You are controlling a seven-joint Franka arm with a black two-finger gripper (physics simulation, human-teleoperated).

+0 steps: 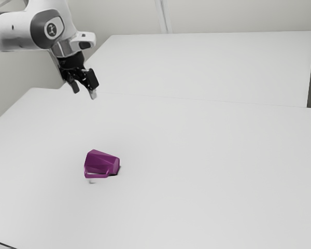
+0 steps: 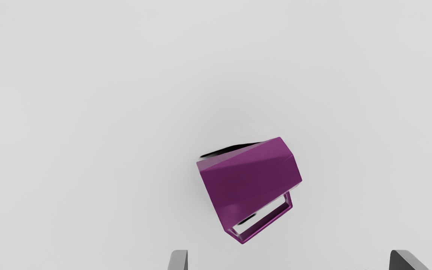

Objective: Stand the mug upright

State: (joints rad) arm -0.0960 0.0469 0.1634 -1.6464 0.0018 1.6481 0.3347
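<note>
1. Reach in from the exterior view's upper left with a white and grey arm (image 1: 15,32).
2. Hold the black gripper (image 1: 84,92) up over the tabletop (image 1: 207,171), fingers pointing down and spread wide apart, with nothing between them.
3. See a purple mug (image 1: 100,164) lying on its side on the tabletop, closer to the edge at the exterior view's left than to the one at the right, below the gripper and well apart from it.
4. Find the mug's wider end toward the exterior view's left, the narrower end toward its right, the flat sides meeting in straight creases.
5. Make out the handle (image 2: 267,224) in the wrist view, on the mug's side nearer the fingertips (image 2: 179,260), standing out as a squared loop with pale tabletop visible through it.
6. Observe a dark shadow (image 2: 231,150) along the mug's opposite side, away from the handle.
7. Look past both fingertips at the mug, touching it with neither.
8. Note another white surface (image 1: 207,67) beyond the tabletop's far edge, and pale walls (image 1: 238,14) behind that.
</note>
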